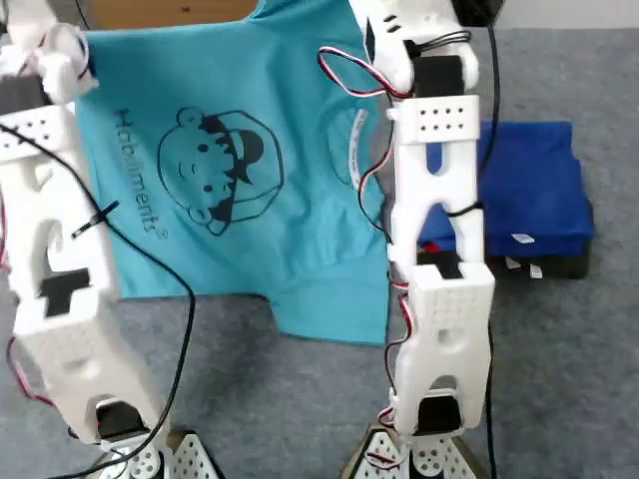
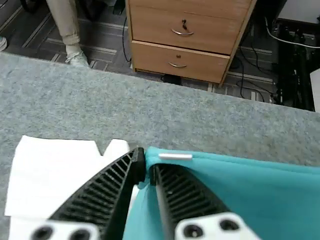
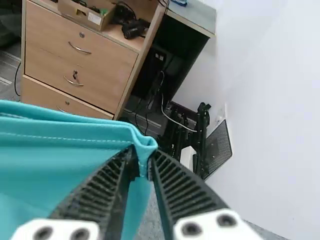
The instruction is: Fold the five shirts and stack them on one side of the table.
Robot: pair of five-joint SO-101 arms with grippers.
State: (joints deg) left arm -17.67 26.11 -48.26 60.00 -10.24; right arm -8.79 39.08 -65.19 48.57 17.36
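A teal shirt (image 1: 250, 200) with a cartoon face print hangs spread out over the grey table (image 1: 280, 399), its lower edge resting on the surface. In the left wrist view my left gripper (image 2: 145, 167) is shut on the teal shirt's (image 2: 240, 200) edge, close to a small white label. In the right wrist view my right gripper (image 3: 142, 162) is shut on a corner of the teal shirt (image 3: 60, 165), held high above the table. A folded blue shirt (image 1: 534, 195) lies on top of a dark folded one (image 1: 559, 264) at the table's right side.
A flat white cloth (image 2: 55, 170) lies on the table beside the left gripper. Both white arms (image 1: 50, 289) (image 1: 439, 200) stretch from the near edge to the far side. A wooden drawer cabinet (image 2: 185, 40) stands beyond the table.
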